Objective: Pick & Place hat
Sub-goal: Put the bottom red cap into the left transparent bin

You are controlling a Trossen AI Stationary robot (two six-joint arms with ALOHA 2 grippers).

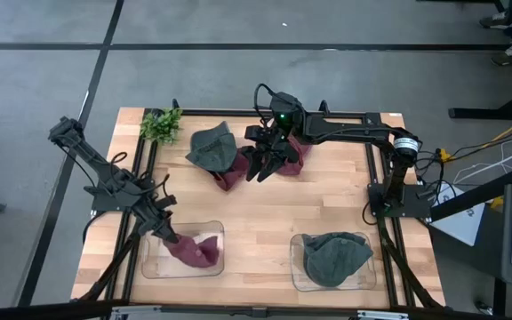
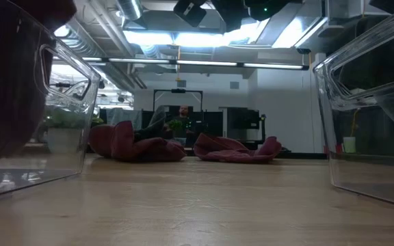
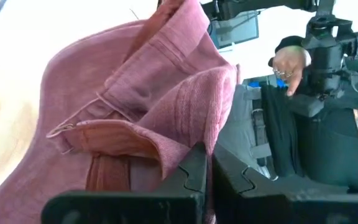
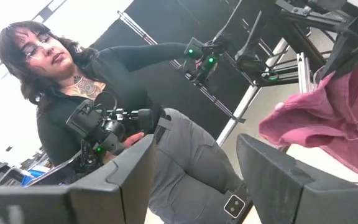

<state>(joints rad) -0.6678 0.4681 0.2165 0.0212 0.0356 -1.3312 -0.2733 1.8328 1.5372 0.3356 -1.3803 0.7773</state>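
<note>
My left gripper [image 1: 171,236] is shut on a dark red hat [image 1: 196,251] over the left clear bin [image 1: 149,267]; the hat fills the left wrist view [image 3: 135,93]. My right gripper [image 1: 263,166] is open and hovers above the table's far middle, between a red hat [image 1: 293,156] and a grey hat [image 1: 212,146] that lies on another red hat [image 1: 233,171]. The right wrist view shows its spread fingers [image 4: 191,180] with a red hat [image 4: 328,118] beyond them. The right clear bin [image 1: 297,267] holds a second grey hat [image 1: 336,258]. My left gripper pinches a folded edge of the red hat's cloth [image 3: 219,124] between its two shut fingers [image 3: 191,174], several layers by the look of it. The fingers come slanting down from the table's left side. The hat hangs past the fingertips into the bin [image 2: 12,82].
A small green plant [image 1: 161,124] stands at the table's far left corner. The two clear bins sit along the near edge with bare wood between them. A person with a hand-held controller [image 4: 104,134] stands beyond the table's near side.
</note>
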